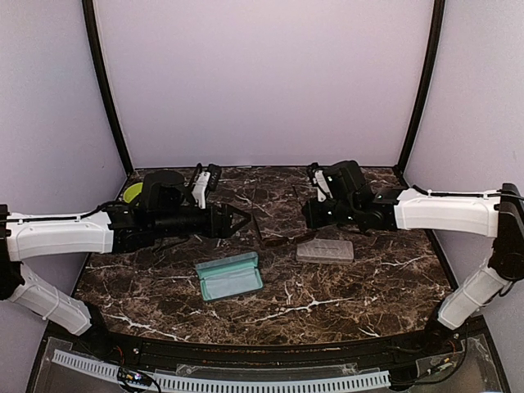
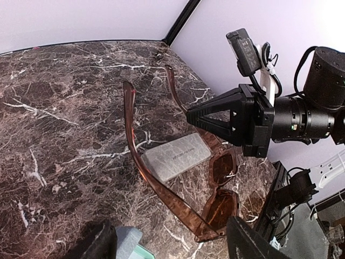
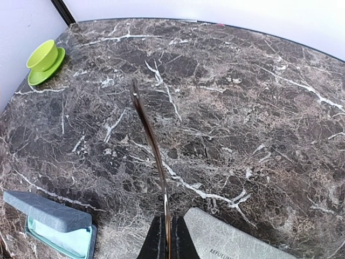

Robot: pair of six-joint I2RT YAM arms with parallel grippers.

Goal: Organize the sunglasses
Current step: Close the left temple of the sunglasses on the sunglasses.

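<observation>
One pair of sunglasses (image 2: 218, 183) with brown translucent frame and reddish-brown lenses is held unfolded above the table (image 1: 282, 242), near a closed grey case (image 2: 175, 156). My right gripper (image 3: 167, 237) is shut on the far temple (image 3: 153, 145), seen from the left wrist too (image 2: 190, 115). My left gripper (image 2: 172, 245) is open, its fingers (image 2: 253, 240) short of the near hinge corner of the frame. In the top view it (image 1: 243, 221) points right at the glasses, facing the right gripper (image 1: 309, 216).
An open blue-grey case (image 1: 230, 276) with a light-blue cloth inside lies near the front middle, also in the right wrist view (image 3: 51, 221). The grey case (image 1: 325, 250) lies right of it. A green cup on a saucer (image 1: 133, 193) stands at the back left.
</observation>
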